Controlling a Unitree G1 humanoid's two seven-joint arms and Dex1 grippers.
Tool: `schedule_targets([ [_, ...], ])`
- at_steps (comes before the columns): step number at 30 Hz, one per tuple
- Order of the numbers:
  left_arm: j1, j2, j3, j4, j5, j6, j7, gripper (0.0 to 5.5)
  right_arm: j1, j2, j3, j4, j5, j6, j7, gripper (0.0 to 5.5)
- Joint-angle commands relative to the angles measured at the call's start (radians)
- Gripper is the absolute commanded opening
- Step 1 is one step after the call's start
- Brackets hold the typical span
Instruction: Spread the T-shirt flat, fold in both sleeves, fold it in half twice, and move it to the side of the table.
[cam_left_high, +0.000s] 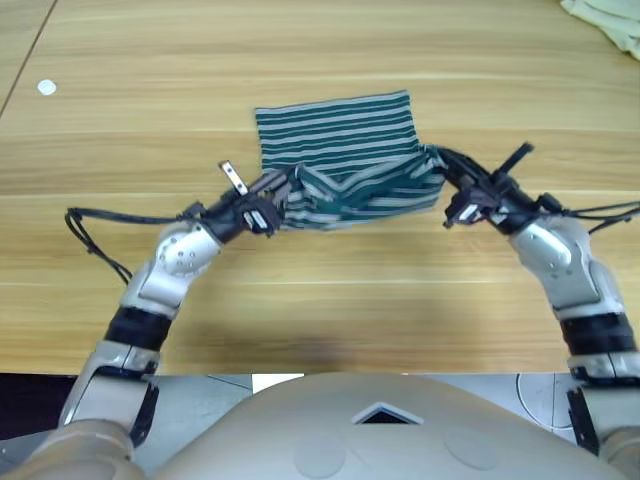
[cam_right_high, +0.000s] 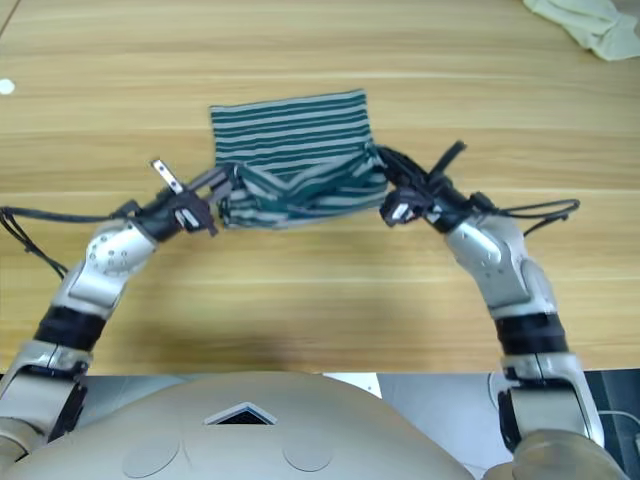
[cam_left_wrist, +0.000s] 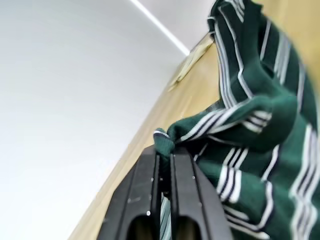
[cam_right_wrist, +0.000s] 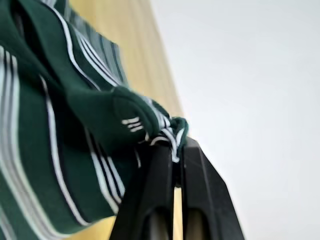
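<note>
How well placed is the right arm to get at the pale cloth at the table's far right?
Probably not: the right tool is shut on the T-shirt, and the pale cloth lies well beyond it, with nothing between.

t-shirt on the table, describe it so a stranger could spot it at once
On the wooden table, look between the two arms. The T-shirt is dark green with thin pale stripes, pinched by the left gripper and right gripper. The other cloth, far right, is plain cream.
</note>
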Motion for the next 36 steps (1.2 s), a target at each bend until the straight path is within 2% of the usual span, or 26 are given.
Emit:
schedule_targets([
  [1,-0.153,-0.053,0.007,0.233,0.071,0.041,0.081,0.09,-0.225,0.069,0.034,0.266,-0.073,0.020,-0.124,0.00],
  [7,-0.402,-0.154,0.006,0.704,0.091,0.019,0.196,0.09,-0.523,0.176,0.134,0.780,-0.160,0.029,-0.315,0.00],
  [10,-0.483,-0.177,0.012,0.862,0.099,0.016,0.258,0.09,-0.606,0.228,0.172,0.938,-0.173,0.039,-0.372,0.00],
  [22,-0.569,-0.210,0.006,1.028,0.108,0.026,0.328,0.09,-0.746,0.344,0.241,1.104,-0.161,0.103,-0.418,0.00],
  [23,-0.572,-0.215,0.003,1.033,0.111,0.031,0.327,0.09,-0.751,0.349,0.241,1.107,-0.159,0.110,-0.421,0.34],
  [25,-0.581,-0.230,0.000,1.044,0.112,0.039,0.319,0.09,-0.759,0.355,0.240,1.115,-0.157,0.126,-0.427,0.62],
  [27,-0.588,-0.244,0.007,1.054,0.101,0.049,0.301,0.67,-0.764,0.361,0.237,1.118,-0.152,0.137,-0.434,1.05],
  [36,-0.620,-0.252,0.046,1.090,0.082,0.131,0.323,2.17,-0.766,0.391,0.248,1.120,-0.157,0.154,-0.450,2.69],
])
